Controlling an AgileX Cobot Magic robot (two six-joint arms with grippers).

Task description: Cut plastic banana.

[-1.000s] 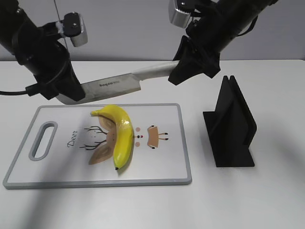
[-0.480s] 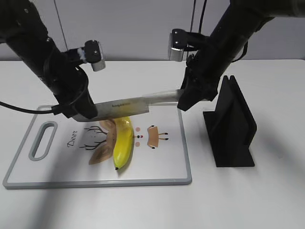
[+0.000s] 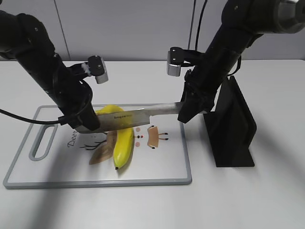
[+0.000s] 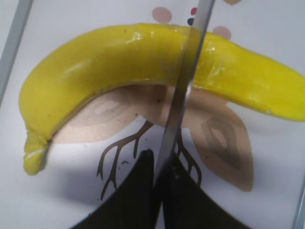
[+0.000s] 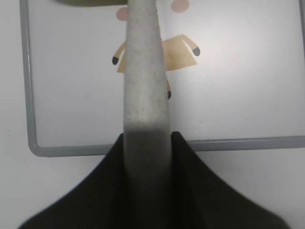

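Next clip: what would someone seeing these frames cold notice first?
First, the knife, held flat across the cutting board by both arms: the right gripper clamps its handle and the left gripper pinches the blade's tip end. Under it lies the bright yellow plastic banana, with the blade crossing its middle in the left wrist view. A black knife stand sits just right of the board.

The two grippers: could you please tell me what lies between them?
The knife spans between them in the exterior view: the right gripper holds its handle, the left gripper its blade tip. The banana lies under the blade on the board.
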